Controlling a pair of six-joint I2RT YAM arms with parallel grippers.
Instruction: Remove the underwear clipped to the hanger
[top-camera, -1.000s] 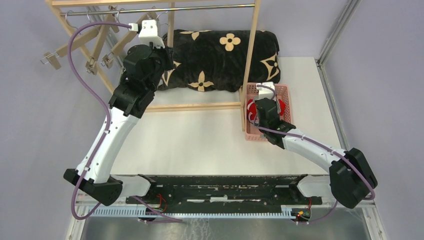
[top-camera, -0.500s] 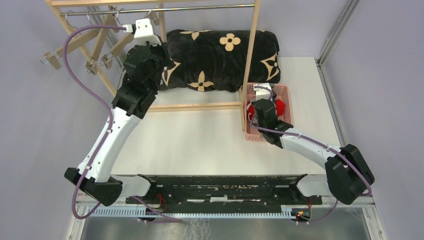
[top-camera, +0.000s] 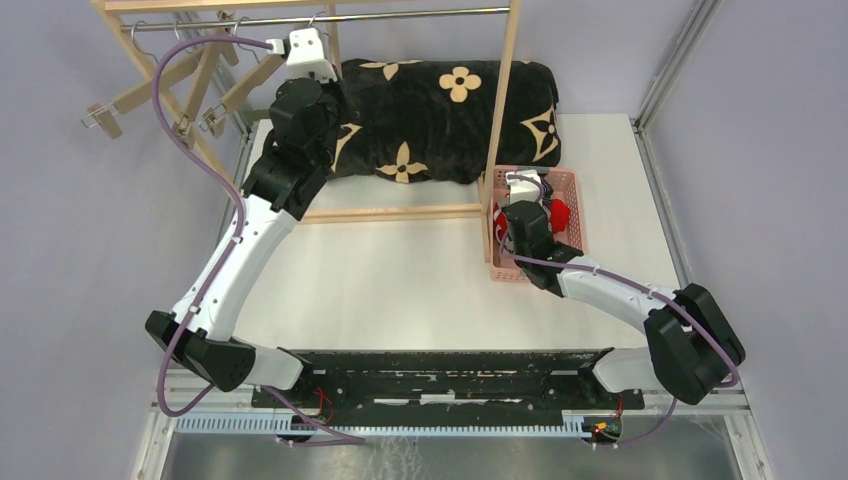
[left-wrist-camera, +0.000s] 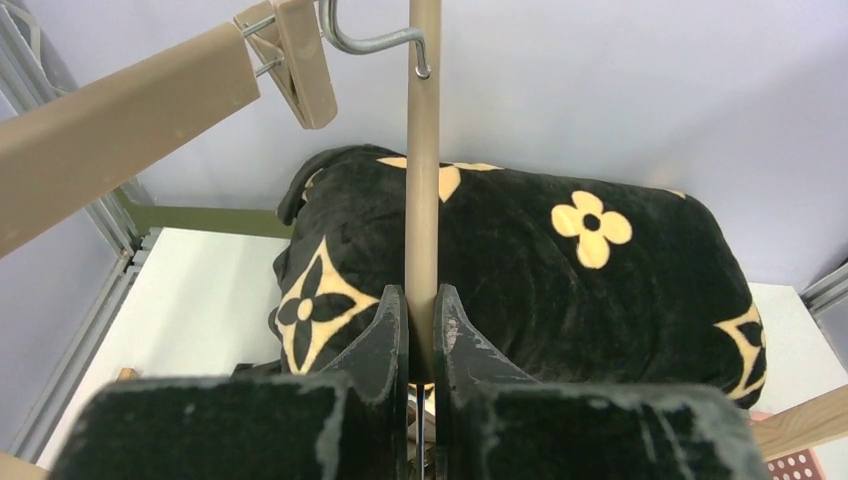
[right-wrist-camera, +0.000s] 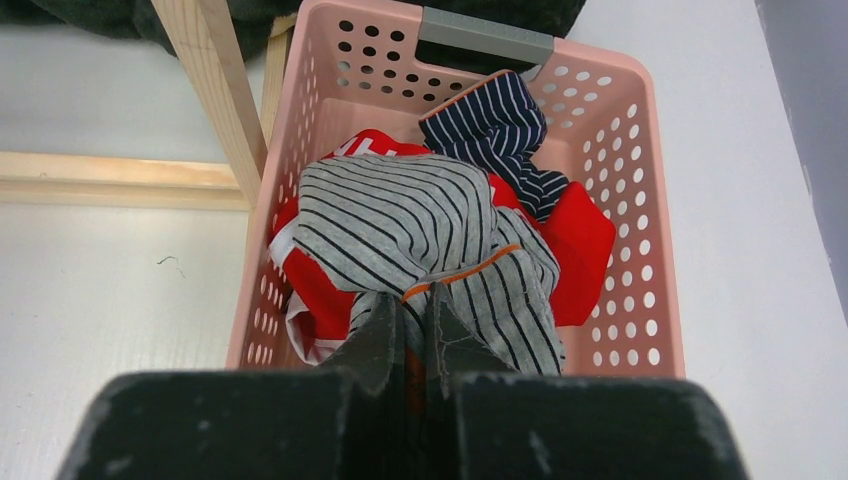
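Underwear (right-wrist-camera: 420, 230): all 3 pairs heaped in pink basket (right-wrist-camera: 640, 200), just beside rack post (right-wrist-camera: 205, 90). Grey pinstriped pair (right-wrist-camera: 400, 215) on top, long axis roughly along the basket, orange-trimmed end pointing back at R gripper (right-wrist-camera: 408, 325), jaws pinched tight on that edge. Navy pair (right-wrist-camera: 495, 130) at far end, red pair (right-wrist-camera: 585, 250) underneath. L gripper (left-wrist-camera: 421, 330) clamped on bare hanger (left-wrist-camera: 423, 180) bar. Vs a sec ago: L arm has moved only slightly; R arm barely shifted.
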